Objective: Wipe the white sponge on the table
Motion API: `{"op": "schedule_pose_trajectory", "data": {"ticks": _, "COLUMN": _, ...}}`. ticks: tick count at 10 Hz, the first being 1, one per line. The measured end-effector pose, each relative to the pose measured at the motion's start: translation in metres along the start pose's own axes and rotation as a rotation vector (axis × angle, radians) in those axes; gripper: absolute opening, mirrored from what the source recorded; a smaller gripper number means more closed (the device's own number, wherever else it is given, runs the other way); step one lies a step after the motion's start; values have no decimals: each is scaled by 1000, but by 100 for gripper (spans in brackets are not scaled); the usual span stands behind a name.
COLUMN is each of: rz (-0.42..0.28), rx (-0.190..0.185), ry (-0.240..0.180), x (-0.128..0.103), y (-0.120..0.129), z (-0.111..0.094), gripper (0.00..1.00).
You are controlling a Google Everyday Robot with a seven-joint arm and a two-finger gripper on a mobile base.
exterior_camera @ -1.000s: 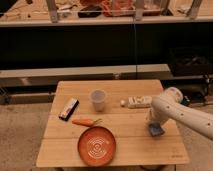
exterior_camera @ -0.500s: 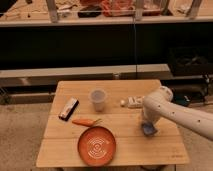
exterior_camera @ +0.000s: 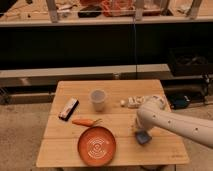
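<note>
The white sponge, a small blue-grey pad, lies flat on the table right of the centre, towards the front. My gripper reaches down from the white arm that comes in from the right, and it is shut on the sponge, pressing it onto the wood. The bulky arm hides most of the gripper.
An orange plate sits front centre, with a carrot just behind it. A white cup stands mid-table and a black and white device lies at the left. A white bar-shaped device lies behind the arm.
The gripper and the sponge have slid together to the left and slightly toward the front edge. The other objects have not moved.
</note>
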State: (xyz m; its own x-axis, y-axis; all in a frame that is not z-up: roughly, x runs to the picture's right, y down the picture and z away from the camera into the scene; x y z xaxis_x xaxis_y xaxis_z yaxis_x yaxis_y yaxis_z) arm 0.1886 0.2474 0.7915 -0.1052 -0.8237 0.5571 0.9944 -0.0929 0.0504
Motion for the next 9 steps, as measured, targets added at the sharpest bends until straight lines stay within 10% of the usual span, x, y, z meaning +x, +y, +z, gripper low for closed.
{"op": "schedule_pose_trajectory", "data": {"ticks": 9, "rz": -1, "rx": -16, "ry": -22, "x": -71, "y": 1, "z": 10, "gripper": 0}}
